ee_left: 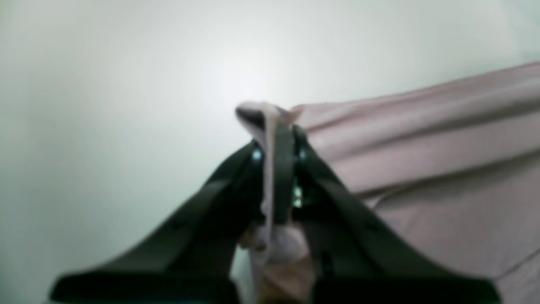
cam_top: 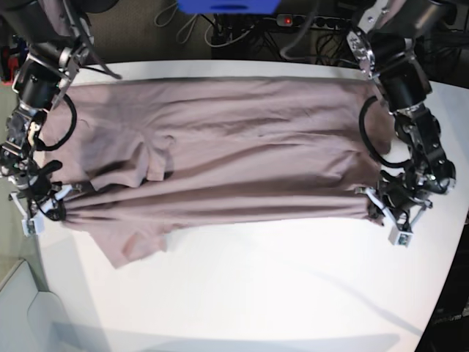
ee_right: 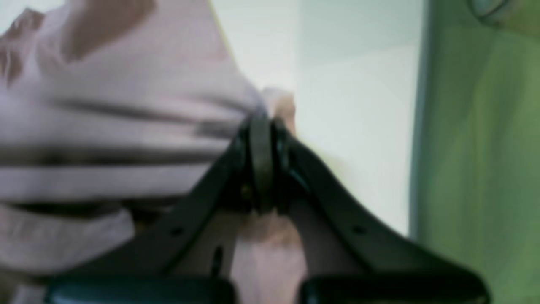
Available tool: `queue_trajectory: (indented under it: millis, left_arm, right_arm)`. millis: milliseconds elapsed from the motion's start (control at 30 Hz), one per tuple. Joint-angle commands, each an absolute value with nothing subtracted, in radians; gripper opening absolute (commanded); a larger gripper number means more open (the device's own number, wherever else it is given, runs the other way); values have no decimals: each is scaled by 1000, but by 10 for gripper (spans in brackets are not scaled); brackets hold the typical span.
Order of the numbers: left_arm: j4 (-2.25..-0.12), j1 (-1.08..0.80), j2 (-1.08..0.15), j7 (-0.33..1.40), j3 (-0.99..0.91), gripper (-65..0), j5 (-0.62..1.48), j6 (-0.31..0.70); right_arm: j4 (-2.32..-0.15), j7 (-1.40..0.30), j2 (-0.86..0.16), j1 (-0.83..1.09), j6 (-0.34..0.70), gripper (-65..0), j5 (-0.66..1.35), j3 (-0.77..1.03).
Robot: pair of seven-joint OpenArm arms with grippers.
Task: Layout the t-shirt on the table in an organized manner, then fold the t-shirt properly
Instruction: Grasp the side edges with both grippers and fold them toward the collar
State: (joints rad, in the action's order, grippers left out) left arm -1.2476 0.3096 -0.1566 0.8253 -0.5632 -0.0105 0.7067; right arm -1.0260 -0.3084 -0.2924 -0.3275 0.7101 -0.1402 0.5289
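From the base view you look straight down on the table (cam_top: 242,293) from overhead, far enough to take in the whole t-shirt (cam_top: 242,154) and both arms at the side edges; your left wrist camera sits just behind the left gripper (ee_left: 274,122), looking along its fingers, very close and blurred; your right wrist camera rides likewise behind the right gripper (ee_right: 261,122), equally close; each wrist view shares with the base view one stretched end of the shirt and white tabletop.
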Motion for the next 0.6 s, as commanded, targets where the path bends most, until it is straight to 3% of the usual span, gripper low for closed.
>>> queue_trajectory:
  millis: [0,333,567]
  left_arm:
    - [-1288,326,-160,819,-568,-647,-12,698]
    - [-1564,163,-147,952,-572,-648,255,698]
    - [-1721,19,-137,1004,-679,-648,427,698]
  right_arm:
    - [-1069,-300,-314,-329,698,-650,-117,533]
    - [-1348,-340,-317,-101,698,-650,84,535]
    - [-1531,-341,-282,73,698,-650,170,605]
